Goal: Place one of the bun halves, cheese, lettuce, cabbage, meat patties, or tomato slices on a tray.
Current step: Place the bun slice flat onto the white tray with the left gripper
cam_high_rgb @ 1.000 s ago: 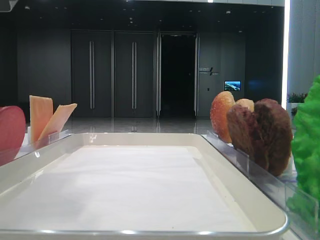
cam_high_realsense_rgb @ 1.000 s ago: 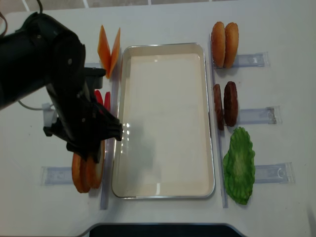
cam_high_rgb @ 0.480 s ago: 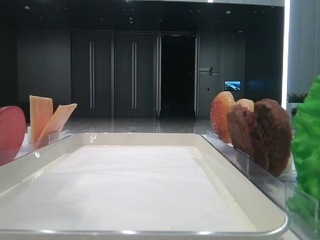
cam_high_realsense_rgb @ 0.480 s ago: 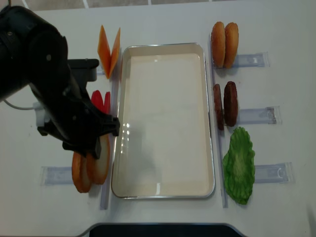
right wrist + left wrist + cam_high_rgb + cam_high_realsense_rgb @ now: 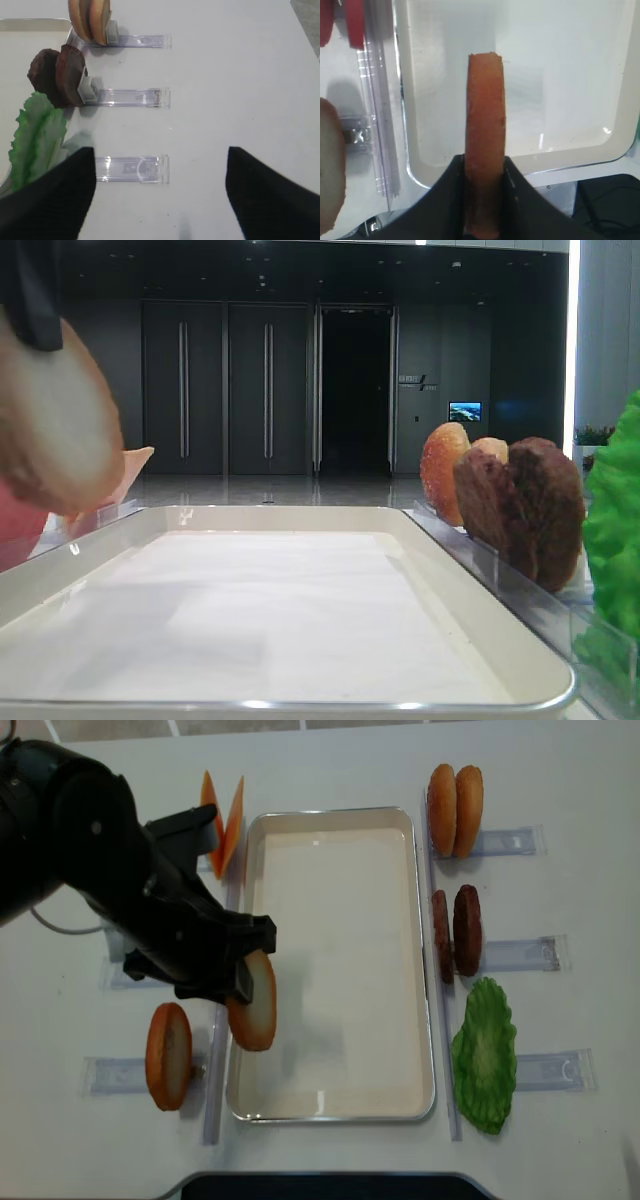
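White tabletop (image 5: 330,760) under a dark hall front with tall doors. Centre: cream tray (image 5: 424,960), long side running away from the onlooker, paper liner bare, nothing lying in it. Right of the tray, clear rack strips hold, far to near: two domed buns (image 5: 455,810) on edge; two meat patties (image 5: 455,932) on edge, touching each other; green lettuce (image 5: 485,1055) leaning beside the tray's rim. Left of the tray: two cheese slices (image 5: 222,825) upright at the far end; tomato slices (image 5: 355,22) red, seen from the left wrist and the exterior high view, just outside the tray's left rim; one bun half (image 5: 168,1055) standing alone in the near rack. Left gripper (image 5: 240,982) pinches the flat bun disc (image 5: 253,1000) by its edge, held upright, pale face outward, above the tray's left rim with part of it over the liner. The left arm's black bulk covers the middle rack. Right gripper (image 5: 157,192) hangs spread wide over bare table right of the lettuce, holding nothing, well apart from the racks.
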You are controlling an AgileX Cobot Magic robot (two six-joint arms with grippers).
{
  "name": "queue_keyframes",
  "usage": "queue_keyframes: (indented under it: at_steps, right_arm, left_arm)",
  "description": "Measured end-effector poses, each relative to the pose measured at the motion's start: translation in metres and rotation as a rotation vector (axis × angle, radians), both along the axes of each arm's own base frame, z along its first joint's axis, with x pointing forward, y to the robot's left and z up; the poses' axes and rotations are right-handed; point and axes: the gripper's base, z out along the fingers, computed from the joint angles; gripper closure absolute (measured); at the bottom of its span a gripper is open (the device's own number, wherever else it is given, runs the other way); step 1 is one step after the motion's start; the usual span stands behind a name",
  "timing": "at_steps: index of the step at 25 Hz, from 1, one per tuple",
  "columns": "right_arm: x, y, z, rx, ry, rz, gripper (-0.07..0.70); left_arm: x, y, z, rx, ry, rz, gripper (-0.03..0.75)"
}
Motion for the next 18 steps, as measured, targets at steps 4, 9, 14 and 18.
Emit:
queue_keyframes:
  at_steps: [4, 9, 14, 18]
  right_arm:
    - [0.0, 0.0, 0.0, 0.0, 0.0, 0.0, 0.09]
    - [0.0, 0.0, 0.0, 0.0, 0.0, 0.0, 0.09]
    - [0.0, 0.0, 0.0, 0.0, 0.0, 0.0, 0.09]
    - [0.0, 0.0, 0.0, 0.0, 0.0, 0.0, 0.09]
  left_arm:
    - [0.003, -0.006, 0.002, -0.074, -0.033, -0.002, 0.587]
    - [0.005, -0.019, 0.008, -0.216, -0.068, -0.034, 0.588]
    - [0.01, -0.028, 0.001, -0.275, -0.054, -0.048, 0.588]
    - [0.017, -0.034, -0.011, -0.285, -0.043, -0.051, 0.588]
